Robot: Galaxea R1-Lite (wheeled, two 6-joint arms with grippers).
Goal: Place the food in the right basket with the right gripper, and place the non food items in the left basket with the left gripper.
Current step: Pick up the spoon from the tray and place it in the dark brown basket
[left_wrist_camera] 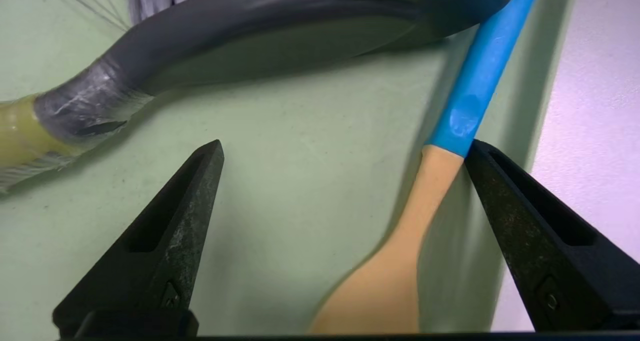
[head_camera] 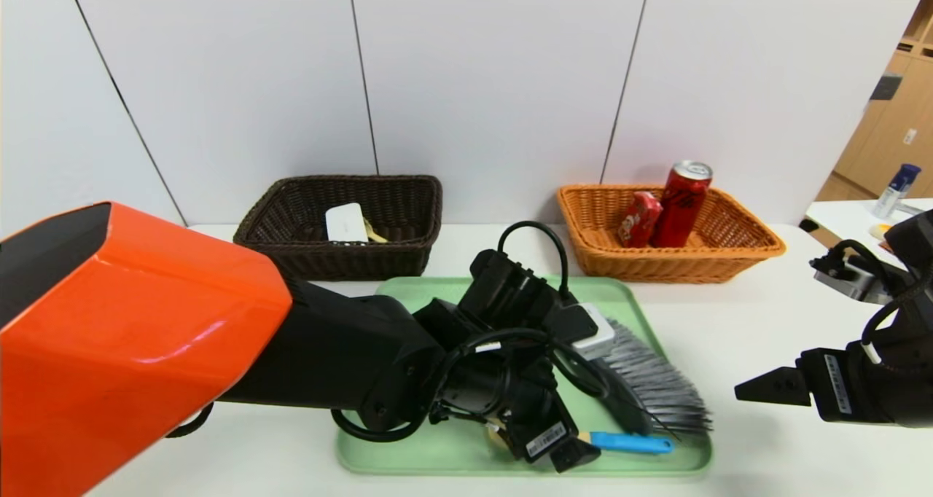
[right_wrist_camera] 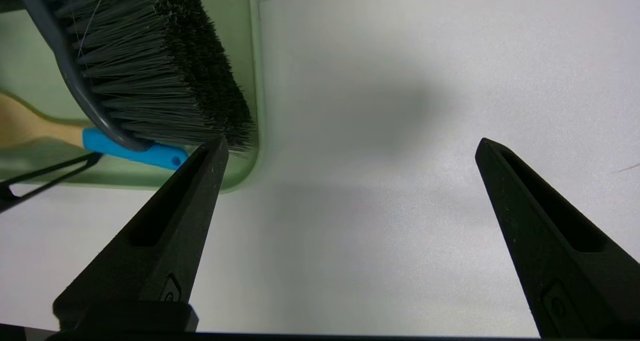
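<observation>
Two baskets are standing at the back of the white table against the wall: the dark brown one in the upper middle-left of the head view, holding a white case and something yellow beside it, and the orange one in the upper middle-right, holding a red can leaning next to a red snack packet. A green tray is lying in the lower middle of the frame. The left gripper is hanging low over the tray's near edge, its fingers spread wide — one tip is touching the spoon right where the blue handle meets the yellow part, the other is apart from it over bare tray, so the spoon's neck is lying between them, ungripped. The brush is lying on the tray just beside the spoon, its dark curved back crossing over the blue handle, bristles reaching toward the tray's right edge. The right gripper is hovering at the lower right of the head view, over bare table beside the tray, fingers spread and holding nothing.
</observation>
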